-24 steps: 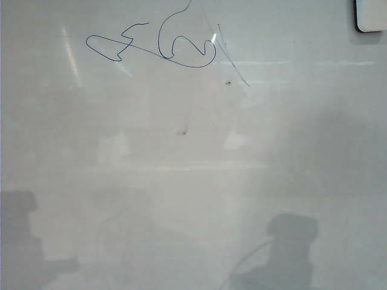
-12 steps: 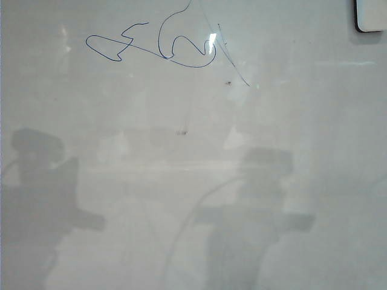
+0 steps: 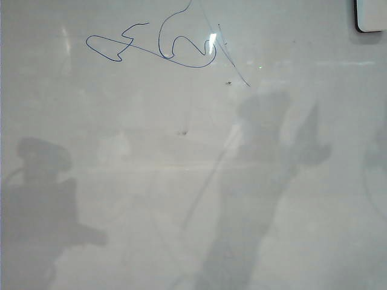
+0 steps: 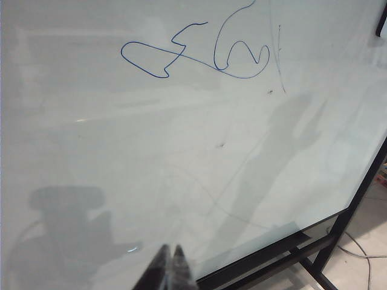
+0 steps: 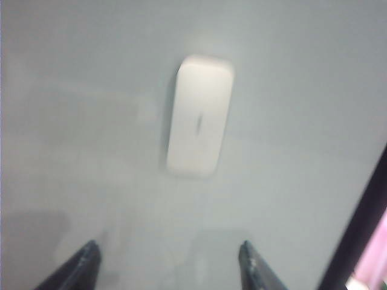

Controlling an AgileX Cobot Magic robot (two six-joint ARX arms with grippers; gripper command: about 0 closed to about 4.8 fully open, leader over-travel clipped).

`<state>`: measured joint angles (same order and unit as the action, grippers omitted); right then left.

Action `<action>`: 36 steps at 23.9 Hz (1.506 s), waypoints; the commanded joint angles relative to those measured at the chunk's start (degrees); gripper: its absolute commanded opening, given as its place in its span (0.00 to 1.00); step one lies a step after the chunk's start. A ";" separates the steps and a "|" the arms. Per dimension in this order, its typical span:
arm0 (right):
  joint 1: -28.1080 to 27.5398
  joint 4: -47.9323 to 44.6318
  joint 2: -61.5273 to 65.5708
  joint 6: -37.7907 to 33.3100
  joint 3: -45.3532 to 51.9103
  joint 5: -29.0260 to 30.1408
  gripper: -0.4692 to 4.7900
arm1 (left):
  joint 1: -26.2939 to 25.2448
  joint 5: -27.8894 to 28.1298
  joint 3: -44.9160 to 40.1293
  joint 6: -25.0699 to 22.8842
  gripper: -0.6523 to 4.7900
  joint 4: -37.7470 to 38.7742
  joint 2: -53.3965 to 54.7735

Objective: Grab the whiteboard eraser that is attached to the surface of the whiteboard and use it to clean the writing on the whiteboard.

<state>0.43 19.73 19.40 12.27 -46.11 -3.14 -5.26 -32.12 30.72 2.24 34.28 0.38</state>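
Note:
The whiteboard (image 3: 181, 181) fills the exterior view. Blue looping writing (image 3: 163, 45) sits near its upper left, and it shows again in the left wrist view as writing (image 4: 199, 51). The whiteboard eraser (image 3: 370, 15), white with a black edge, sticks to the board at the upper right corner. In the right wrist view the eraser (image 5: 201, 115) lies ahead of my right gripper (image 5: 168, 257), which is open and well apart from it. My left gripper (image 4: 169, 257) is shut, with nothing in it, over the board's lower part. Only the arms' shadows show in the exterior view.
The board's black frame (image 4: 338, 229) and stand legs run along one edge, with floor and a cable (image 4: 357, 244) beyond. Small dark specks (image 3: 181, 132) dot the board's middle. The right arm's shadow (image 3: 266, 157) lies across the centre of the board.
Both arm shadows have moved up the board, the right one much farther, toward the upper right. The writing and eraser have not moved.

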 commanded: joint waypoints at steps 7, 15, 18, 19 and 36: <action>-0.11 -29.68 23.82 -3.39 0.85 -2.60 0.91 | -0.02 -0.04 -0.02 -0.28 0.12 -0.44 0.07; -0.11 -37.64 36.94 -3.21 -2.49 -4.52 0.91 | -0.02 -0.07 -0.02 -0.28 0.12 -0.46 0.07; -0.15 -38.03 39.63 -2.99 -4.87 -4.96 0.91 | -0.02 -0.07 -0.02 -0.28 0.12 -0.46 0.07; -0.15 -38.01 40.70 -2.97 -5.90 -5.86 0.91 | -0.02 -0.07 -0.02 -0.28 0.12 -0.46 0.07; -0.70 -41.66 50.03 1.25 -9.20 -6.67 0.94 | -0.02 -0.04 -0.02 -0.28 0.12 -0.48 0.07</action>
<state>-0.25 -20.32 69.34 13.41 -54.96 -10.24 -5.26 -32.14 30.65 2.17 34.35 0.40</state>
